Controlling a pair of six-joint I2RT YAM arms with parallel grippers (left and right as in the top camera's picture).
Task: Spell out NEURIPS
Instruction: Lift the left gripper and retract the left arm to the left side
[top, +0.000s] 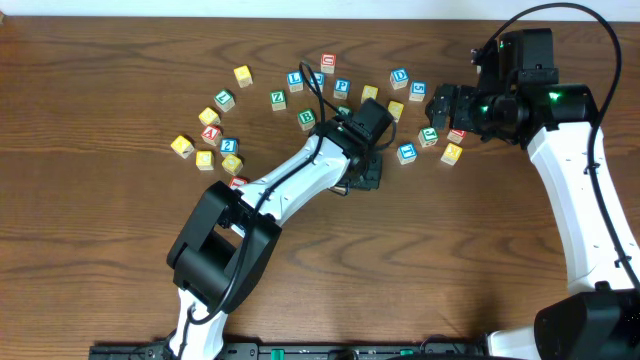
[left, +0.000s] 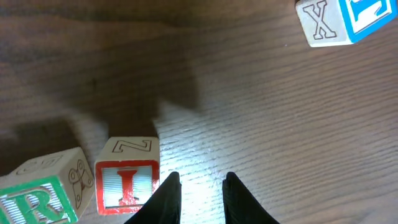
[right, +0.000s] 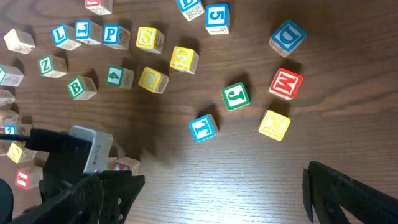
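Left gripper (left: 202, 182) was part open and empty, with the red I cube (left: 126, 185) at its nine o'clock, snug beside the green R cube (left: 34, 202). The I looked placed, so P was due next. The blue P cube (right: 111, 34) lay at eleven o'clock from the wide-open, empty right gripper (right: 217, 199), with the yellow S cube (right: 148, 38) beside it.

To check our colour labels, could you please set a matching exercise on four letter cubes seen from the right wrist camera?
Cubes:
1. J cube
2. M cube
3. K cube
4. T cube

Colours:
a. blue
b. yellow
c. green
d. red

Pairs: 1-c; 2-d; 3-b; 4-a
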